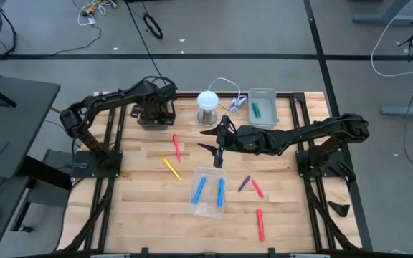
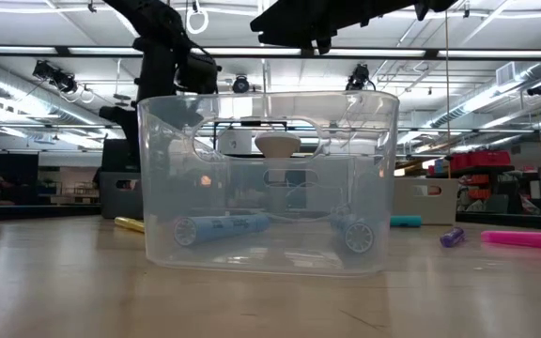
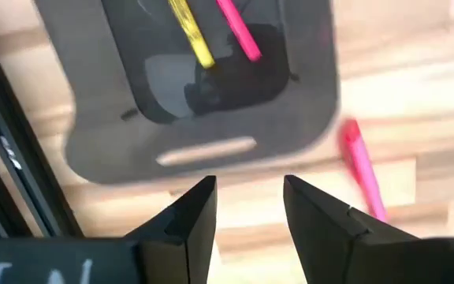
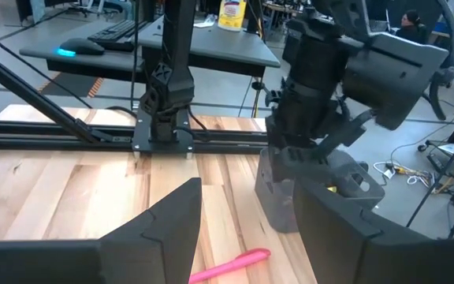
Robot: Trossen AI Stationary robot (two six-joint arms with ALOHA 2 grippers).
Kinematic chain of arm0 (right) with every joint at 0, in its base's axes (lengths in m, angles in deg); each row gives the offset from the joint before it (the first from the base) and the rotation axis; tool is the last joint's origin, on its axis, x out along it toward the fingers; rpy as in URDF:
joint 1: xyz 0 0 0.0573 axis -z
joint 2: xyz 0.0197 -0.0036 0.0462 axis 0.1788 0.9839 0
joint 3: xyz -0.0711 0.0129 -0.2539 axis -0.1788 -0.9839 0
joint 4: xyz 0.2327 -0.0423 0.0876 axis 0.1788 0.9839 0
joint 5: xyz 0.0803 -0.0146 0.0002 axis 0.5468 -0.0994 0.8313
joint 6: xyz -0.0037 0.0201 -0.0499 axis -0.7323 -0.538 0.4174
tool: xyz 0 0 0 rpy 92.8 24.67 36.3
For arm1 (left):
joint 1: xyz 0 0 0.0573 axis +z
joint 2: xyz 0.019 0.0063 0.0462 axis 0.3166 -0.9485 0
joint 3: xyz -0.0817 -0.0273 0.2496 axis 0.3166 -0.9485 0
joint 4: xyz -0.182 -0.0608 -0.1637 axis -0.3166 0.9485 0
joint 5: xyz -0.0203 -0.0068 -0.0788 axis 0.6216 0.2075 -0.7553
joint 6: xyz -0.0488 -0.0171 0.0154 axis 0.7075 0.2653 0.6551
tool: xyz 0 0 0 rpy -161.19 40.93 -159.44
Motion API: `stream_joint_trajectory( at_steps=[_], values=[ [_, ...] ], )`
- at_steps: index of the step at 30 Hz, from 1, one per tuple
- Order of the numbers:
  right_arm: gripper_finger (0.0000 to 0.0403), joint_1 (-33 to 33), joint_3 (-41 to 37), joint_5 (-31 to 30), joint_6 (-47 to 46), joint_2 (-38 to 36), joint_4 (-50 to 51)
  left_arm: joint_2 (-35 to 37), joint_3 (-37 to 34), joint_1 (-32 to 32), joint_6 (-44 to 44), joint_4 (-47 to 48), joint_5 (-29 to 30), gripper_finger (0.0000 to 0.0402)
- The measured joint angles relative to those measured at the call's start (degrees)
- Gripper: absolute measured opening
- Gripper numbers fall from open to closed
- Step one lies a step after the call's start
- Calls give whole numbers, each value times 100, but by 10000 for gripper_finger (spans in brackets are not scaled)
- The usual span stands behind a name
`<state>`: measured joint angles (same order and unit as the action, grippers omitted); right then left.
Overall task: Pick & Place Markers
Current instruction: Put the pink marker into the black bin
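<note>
As far as the trays show, we're roughly halfway.

- Table [image 1: 142, 215]: five markers are loose on the wood, one of them close to the left gripper.
- Left gripper [image 3: 249, 185]: hangs over the dark tray [image 3: 93, 118] at the table's far left. Its fingers are parted with nothing between them.
- Right gripper [image 1: 217, 150]: mid-table, just beyond the clear tray [image 1: 208, 209]. Its jaws are partly open and empty.
- Dark tray: holds a yellow marker [image 3: 189, 31] and a pink marker [image 3: 237, 30]. Only part of the inside is visible, so there may be more in it.
- Clear tray: two blue markers [image 1: 198, 188] lie side by side in it.
- Grey tray [image 1: 264, 92]: far side of the table, one teal marker [image 1: 257, 110] inside.
- Left to pick:
  - red marker [image 1: 176, 147], near the dark tray
  - yellow stick [image 1: 172, 169], just below the red marker in the overhead view
  - purple marker [image 1: 244, 183], touching or nearly touching a pinkish-red one [image 1: 257, 188]
  - lone red marker [image 1: 260, 224], near the front edge

The sort looks to be by colour. On that basis the red and yellow strays probably belong in the dark tray. I can't tell where the purple one goes.
</note>
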<state>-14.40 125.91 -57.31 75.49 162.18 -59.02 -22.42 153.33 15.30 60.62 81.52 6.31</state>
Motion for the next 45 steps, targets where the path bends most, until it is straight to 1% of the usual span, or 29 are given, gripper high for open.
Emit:
stream_joint_trajectory(
  at_steps=[3, 8, 11, 16, 21, 26, 31, 41, 45],
  values=[
    [204, 0, 0, 0, 2, 1, 71, 75, -1, -370, 331, 33, 48, 156],
    [204, -33, 0, 15, 0, 2, 344, 183, -3, -1036, 1050, 62, 351, 156],
    [204, -100, 0, 15, 0, 2, 435, 240, -5, -1424, 1546, 109, 438, 156],
    [204, -322, 0, 16, 32, 2, 467, 236, -7, -2024, 2375, 11, 490, 156],
    [204, -625, 0, 22, 178, 2, 451, 235, -7, -2412, 3025, -117, 597, 156],
    [204, -838, 0, 9, 464, 0, 352, 235, -7, -2586, 3385, -392, 600, 156],
    [204, -905, 0, 1, 505, 0, 345, 219, -7, -2627, 3568, -695, 598, 156],
    [204, -984, 0, -2, 452, -4, 425, -208, -15, -2662, 3567, -1043, 597, 149],
    [204, -1066, 0, 0, 455, -7, 471, -475, -18, -2662, 3564, -1023, 651, 149]
  ],
)
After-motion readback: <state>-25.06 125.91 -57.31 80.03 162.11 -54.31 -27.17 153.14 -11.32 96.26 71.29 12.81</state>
